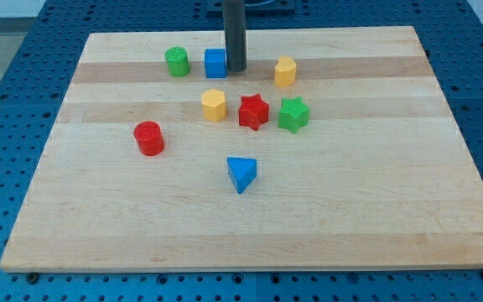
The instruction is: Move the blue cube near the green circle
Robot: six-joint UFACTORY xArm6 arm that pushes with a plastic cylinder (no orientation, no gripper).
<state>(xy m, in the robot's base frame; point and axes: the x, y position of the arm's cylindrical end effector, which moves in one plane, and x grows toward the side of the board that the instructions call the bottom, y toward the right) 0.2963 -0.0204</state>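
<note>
The blue cube (215, 63) sits near the view's top on the wooden board (350, 218), a short gap to the right of the green cylinder (176, 61). My tip (236, 70) stands right against the cube's right side. The rod rises straight up from there and out of the view's top.
A yellow block (285, 71) lies right of my tip. Below are a yellow hexagon block (214, 105), a red star (254, 111) and a green star (293, 114) in a row. A red cylinder (149, 138) lies left, a blue triangle (241, 174) lower middle.
</note>
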